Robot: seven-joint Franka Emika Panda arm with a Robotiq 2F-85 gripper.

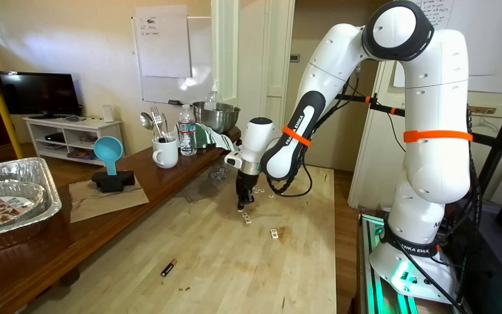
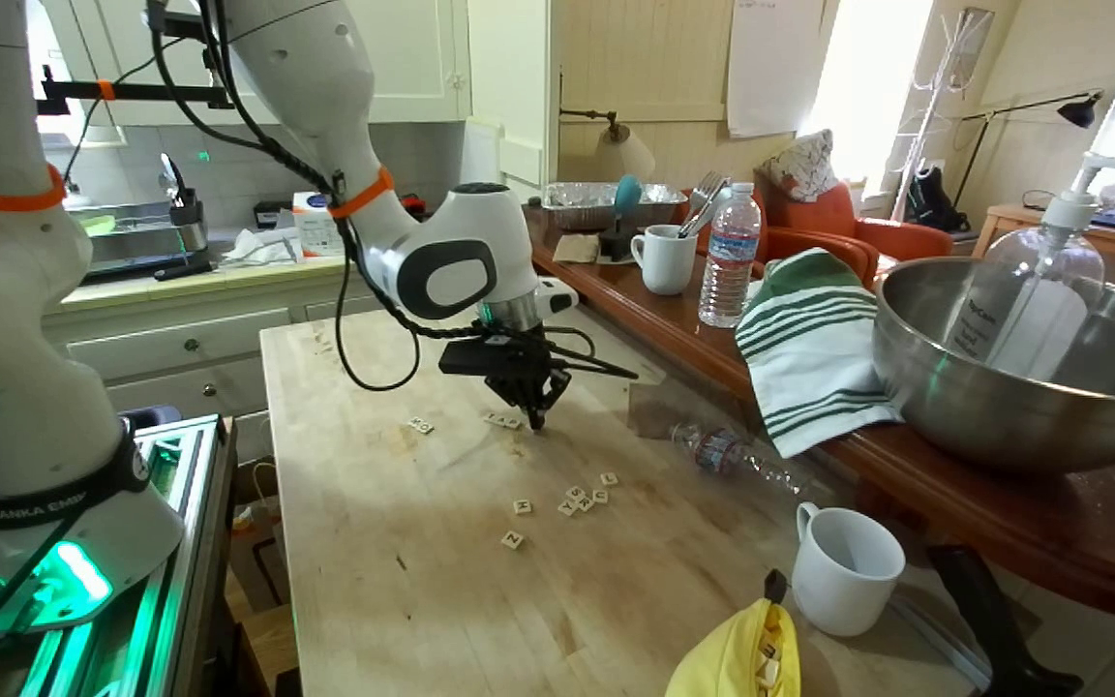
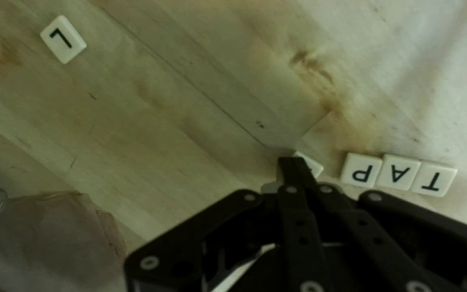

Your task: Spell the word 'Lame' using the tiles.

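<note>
My gripper (image 3: pixel 296 166) points down at the wooden table, its black fingers pressed together. A pale tile (image 3: pixel 313 167) lies right at the fingertips, mostly hidden behind them. Beside it in the wrist view, tiles P (image 3: pixel 361 170), A (image 3: pixel 398 172) and T (image 3: pixel 434 179) stand in a touching row. An L tile (image 3: pixel 63 39) lies apart at the upper left. In both exterior views the gripper (image 1: pixel 241 205) (image 2: pixel 537 421) is low at the end of the tile row (image 1: pixel 246 218) (image 2: pixel 501 420). A tile pair (image 2: pixel 420 426) and a loose tile group (image 2: pixel 582 500) lie elsewhere on the table.
A battery (image 1: pixel 169 267) lies on the table. A raised brown ledge (image 1: pixel 155 174) runs along one side, bearing a mug (image 1: pixel 165 151), a water bottle (image 2: pixel 730 257) and a steel bowl (image 2: pixel 1032 348). A yellow pouch (image 2: pixel 741 649), white mug (image 2: pixel 848 568) and clear bottle (image 2: pixel 732 453) lie nearby.
</note>
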